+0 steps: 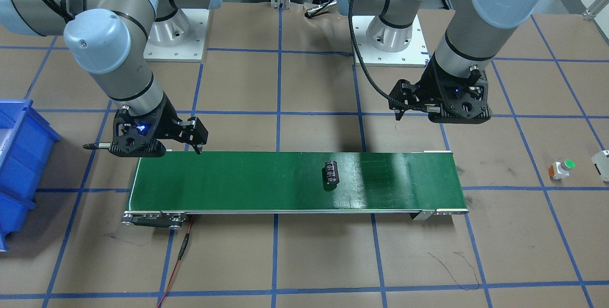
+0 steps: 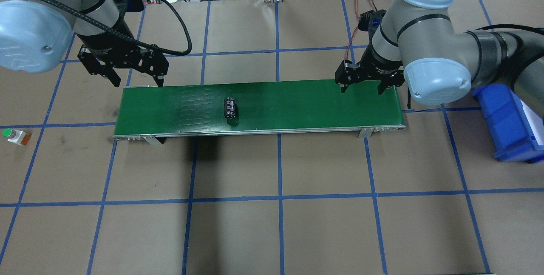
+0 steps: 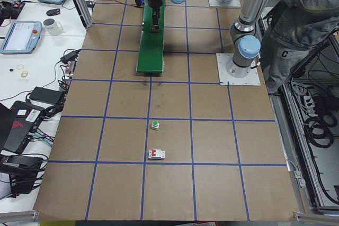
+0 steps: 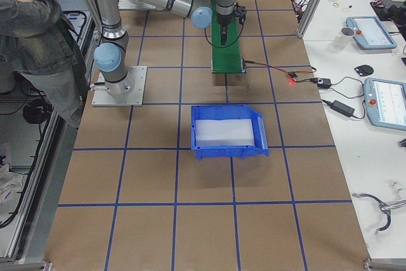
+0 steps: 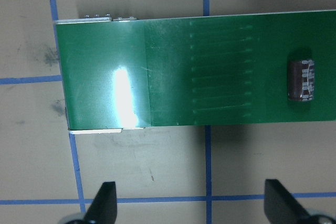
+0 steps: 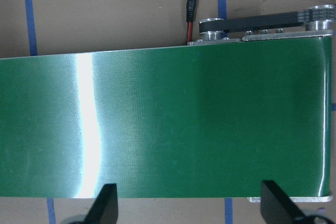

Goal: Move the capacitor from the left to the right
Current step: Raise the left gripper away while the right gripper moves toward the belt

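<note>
One capacitor lies on its side on the green conveyor belt, its long axis across the belt's width. It sits a little to the robot's left of the belt's middle and touches nothing but the belt. In the left wrist view it shows as a dark brownish cylinder with pale ribbed markings on its side, close to the right edge of the picture. The front-facing view shows it in the same place, with a patch of glare on the belt just beside it.

Both arms hang over the belt's ends, raised clear of it. The left fingers are spread wide with nothing between them, up above the belt's left end and well apart from the capacitor. The right fingers are likewise spread and bare, above the belt's right end. Only green belt shows in the right wrist view, along with a black drive belt on silver pulleys at the end.

On the brown bench, marked with a blue tape grid, a blue bin stands beyond the belt's right end. A small white bottle with a green cap lies off the left end, and a white-grey boxy part sits near it.
</note>
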`<state>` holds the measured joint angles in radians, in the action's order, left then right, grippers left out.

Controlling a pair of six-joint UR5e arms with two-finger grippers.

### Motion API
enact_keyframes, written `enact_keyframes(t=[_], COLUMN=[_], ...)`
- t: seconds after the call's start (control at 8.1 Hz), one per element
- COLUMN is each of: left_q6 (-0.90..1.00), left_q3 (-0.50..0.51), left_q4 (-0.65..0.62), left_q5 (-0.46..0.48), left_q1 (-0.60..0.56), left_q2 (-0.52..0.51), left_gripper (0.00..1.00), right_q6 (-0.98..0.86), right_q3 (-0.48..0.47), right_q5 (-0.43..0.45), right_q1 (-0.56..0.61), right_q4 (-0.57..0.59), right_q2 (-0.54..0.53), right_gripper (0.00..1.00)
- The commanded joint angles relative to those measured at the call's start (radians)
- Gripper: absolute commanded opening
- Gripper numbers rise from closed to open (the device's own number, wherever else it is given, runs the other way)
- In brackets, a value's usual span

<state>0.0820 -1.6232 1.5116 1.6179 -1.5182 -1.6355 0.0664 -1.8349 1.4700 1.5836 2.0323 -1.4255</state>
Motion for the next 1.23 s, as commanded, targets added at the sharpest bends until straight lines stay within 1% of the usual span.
enact_keyframes(t=[0.0,0.74,0.99,1.11], left_q6=[0.002,0.007,0.008,0.01], left_q3=[-0.001,-0.001,-0.001,-0.001], left_q4=[0.039,0.038,0.038,0.038], left_q5=[0.0,-0.003,-0.003,-0.003], left_q1=[-0.01,-0.014,-0.014,-0.014], left_q2=[0.026,0.029,0.029,0.029], left_gripper=[1.0,1.0,1.0,1.0], right_q6=[0.001,0.018,0.016,0.015], right_q3=[-0.003,-0.001,-0.001,-0.001], right_q5=[-0.025,-0.025,-0.028,-0.03], right_q1=[0.003,0.007,0.01,0.012], right_q4=[0.019,0.034,0.039,0.057], right_q2=[0.016,0.025,0.026,0.043], right_gripper=[0.95,0.98,0.97,0.98])
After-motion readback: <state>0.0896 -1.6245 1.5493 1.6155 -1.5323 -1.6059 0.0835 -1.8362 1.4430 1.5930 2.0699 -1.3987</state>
